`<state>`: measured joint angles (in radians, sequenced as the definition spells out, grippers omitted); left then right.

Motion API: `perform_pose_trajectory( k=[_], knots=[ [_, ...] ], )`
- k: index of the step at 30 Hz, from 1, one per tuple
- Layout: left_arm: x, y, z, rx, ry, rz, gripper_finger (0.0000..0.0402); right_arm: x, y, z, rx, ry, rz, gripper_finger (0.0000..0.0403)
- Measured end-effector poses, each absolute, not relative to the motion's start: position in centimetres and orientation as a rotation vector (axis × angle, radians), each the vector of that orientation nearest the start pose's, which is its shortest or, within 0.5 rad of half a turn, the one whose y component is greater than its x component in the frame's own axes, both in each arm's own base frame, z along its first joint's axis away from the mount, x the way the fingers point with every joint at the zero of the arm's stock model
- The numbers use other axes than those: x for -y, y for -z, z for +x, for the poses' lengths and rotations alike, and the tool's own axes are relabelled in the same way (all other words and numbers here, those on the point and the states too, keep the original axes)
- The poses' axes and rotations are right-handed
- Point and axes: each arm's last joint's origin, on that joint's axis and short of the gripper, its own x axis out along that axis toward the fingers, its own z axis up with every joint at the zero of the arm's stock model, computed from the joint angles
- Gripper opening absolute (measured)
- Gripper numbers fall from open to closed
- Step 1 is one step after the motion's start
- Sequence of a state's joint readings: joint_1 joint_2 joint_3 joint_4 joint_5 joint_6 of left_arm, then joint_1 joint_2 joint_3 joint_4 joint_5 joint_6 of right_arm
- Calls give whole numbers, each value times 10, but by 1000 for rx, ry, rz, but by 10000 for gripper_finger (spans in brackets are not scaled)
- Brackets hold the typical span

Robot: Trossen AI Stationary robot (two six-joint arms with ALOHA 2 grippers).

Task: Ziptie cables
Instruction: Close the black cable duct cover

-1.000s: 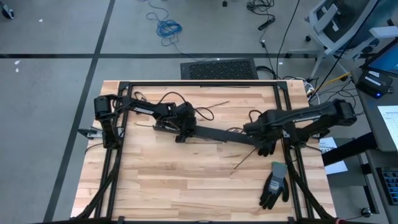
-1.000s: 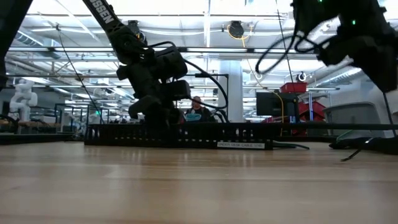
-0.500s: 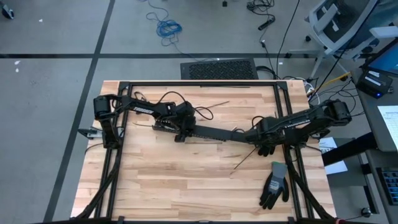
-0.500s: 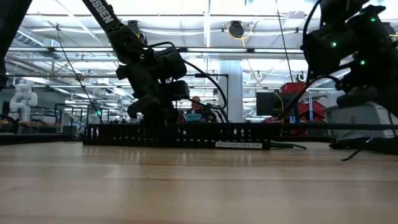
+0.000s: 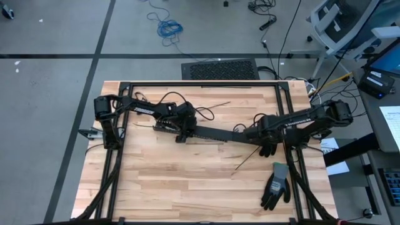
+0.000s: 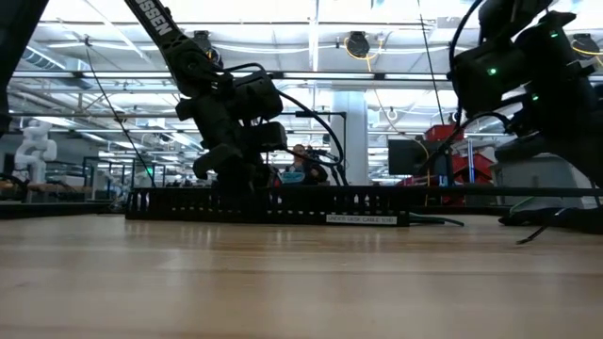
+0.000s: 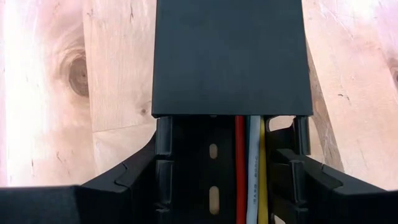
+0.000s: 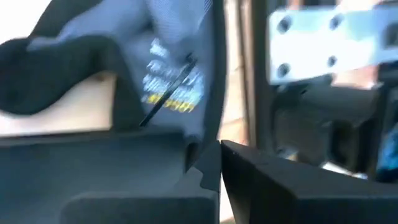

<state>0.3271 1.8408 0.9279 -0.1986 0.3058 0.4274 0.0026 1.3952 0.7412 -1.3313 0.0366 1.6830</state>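
The cables (image 7: 252, 168) show as thin wires lying side by side: a red one, a white one with faint printed lettering, and a yellow one at the edge. They run straight and parallel along the slotted floor of a long black cable channel (image 5: 212, 133), pressed toward one of its toothed side walls. Their far ends disappear under the flat black cover (image 7: 231, 56) closing the channel. The channel lies flat on the wooden table (image 5: 187, 181), slightly slanted, near its middle.

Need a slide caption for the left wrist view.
Left claw straddles a black cable tray holding red, white and yellow cables on the wood table.
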Motion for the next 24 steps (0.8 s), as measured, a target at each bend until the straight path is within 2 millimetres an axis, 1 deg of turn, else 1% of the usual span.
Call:
perform_pose_trajectory(
  k=[2, 6, 11, 16, 20, 24],
  knots=[
    [-98, -115, 315, -1031, 204, 41, 251, 2, -174, 169, -1413, 1587, 1068, 0],
    [-98, -115, 314, -1043, 201, 40, 251, 3, -171, 176, -1356, 1549, 1130, 0],
    [-98, -114, 312, -1069, 194, 42, 251, 2, -171, 176, -1320, 1605, 1137, 0],
    [-98, -113, 311, -1083, 198, 42, 251, 1, -169, 180, -1306, 1575, 1180, 0],
    [-98, -113, 310, -1089, 205, 53, 251, 1, -169, 181, -1272, 1594, 1211, 0],
    [-98, -113, 310, -1088, 207, 58, 251, 1, -174, 184, -1262, 1582, 1220, 0]
  ],
)
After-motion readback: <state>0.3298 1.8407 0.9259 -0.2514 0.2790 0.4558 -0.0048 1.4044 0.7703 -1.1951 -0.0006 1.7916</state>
